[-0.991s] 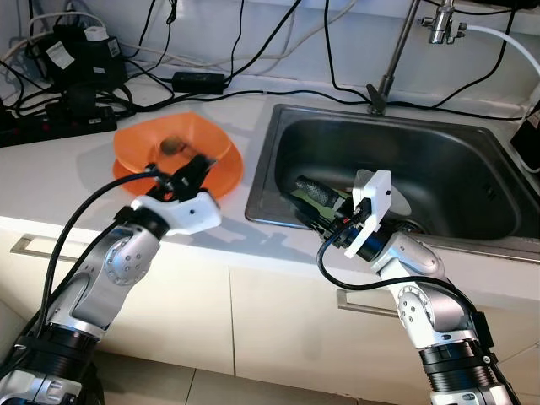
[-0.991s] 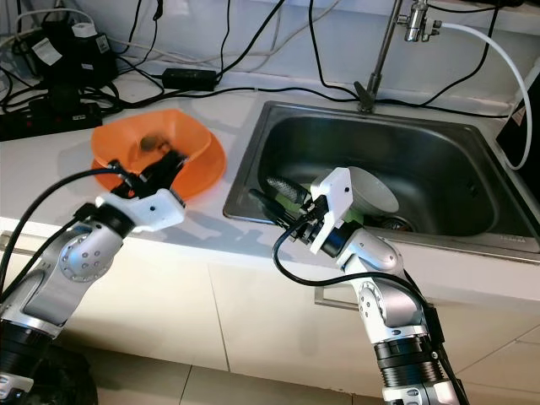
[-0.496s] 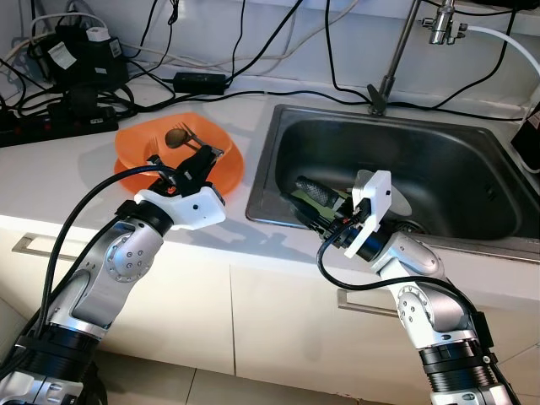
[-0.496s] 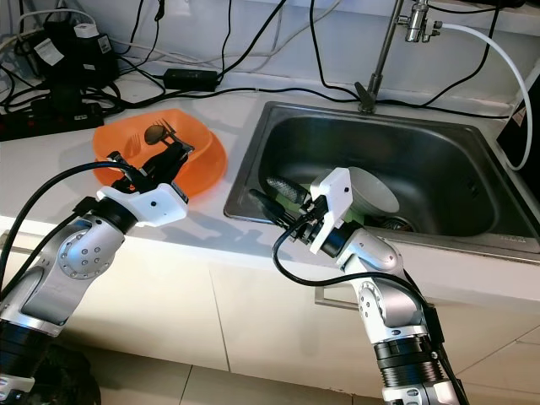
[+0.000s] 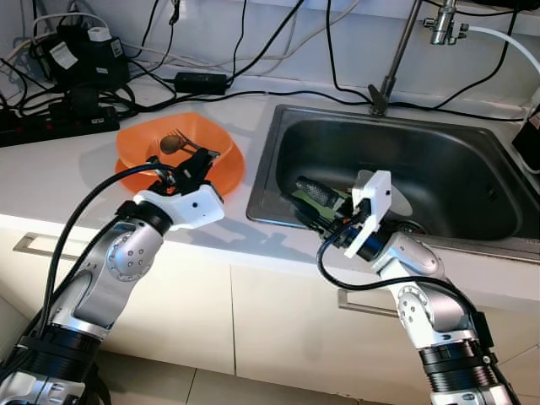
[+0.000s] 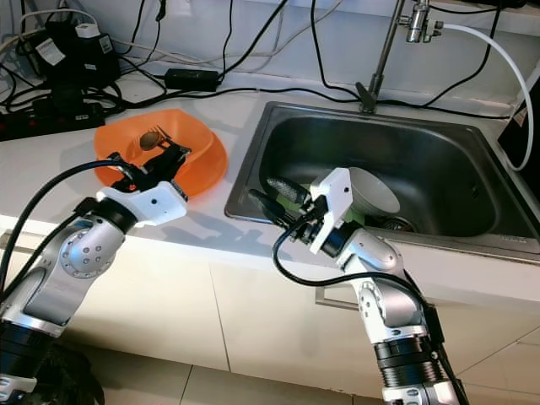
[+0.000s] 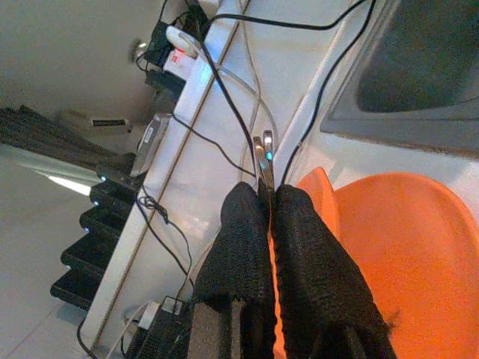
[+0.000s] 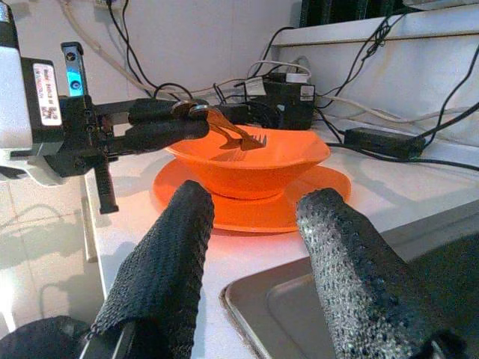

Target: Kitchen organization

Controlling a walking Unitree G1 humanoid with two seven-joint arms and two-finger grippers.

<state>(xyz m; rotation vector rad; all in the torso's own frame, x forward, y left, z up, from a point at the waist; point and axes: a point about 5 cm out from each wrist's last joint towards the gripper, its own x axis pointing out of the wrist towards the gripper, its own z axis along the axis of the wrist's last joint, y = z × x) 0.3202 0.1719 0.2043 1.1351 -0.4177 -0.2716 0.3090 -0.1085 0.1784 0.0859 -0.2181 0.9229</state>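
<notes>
Left tool (image 5: pixel 196 160): fingers pressed together, clenched on the metal handles of 2 utensils (image 7: pixel 263 161) (a spoon (image 5: pixel 170 144) and a fork (image 8: pixel 243 139), as far as the head and right wrist views allow). The utensil heads hang over the orange bowl (image 5: pixel 215 150), toward its 12 o'clock side; the pictures do not settle whether they touch the bowl's inner wall. The left tool itself sits above the bowl's 5 o'clock rim.

The orange bowl stands on an orange plate (image 8: pixel 299 206) on the white surface (image 5: pixel 67 177), just beside the sink (image 5: pixel 396 135), which lies at the bowl's 3 o'clock.

Right tool (image 8: pixel 254 224): released, its 2 fingers (image 8: pixel 168 247) spread wide with nothing between them. It hovers over the near left corner of the sink and points toward the bowl.

In the sink: a grey round dish (image 6: pixel 375 192) lies tilted behind the right tool's white wrist housing (image 5: pixel 371 202); a dark item beside the drain is too obscured to identify.

Surroundings: a faucet stem (image 5: pixel 390 67) rises at the sink's 12 o'clock rim. Black cables (image 5: pixel 253 84) run across the surface behind the bowl. Power strips and adapters (image 5: pixel 72 72) are bunched at the bowl's 10 o'clock, close to it.
</notes>
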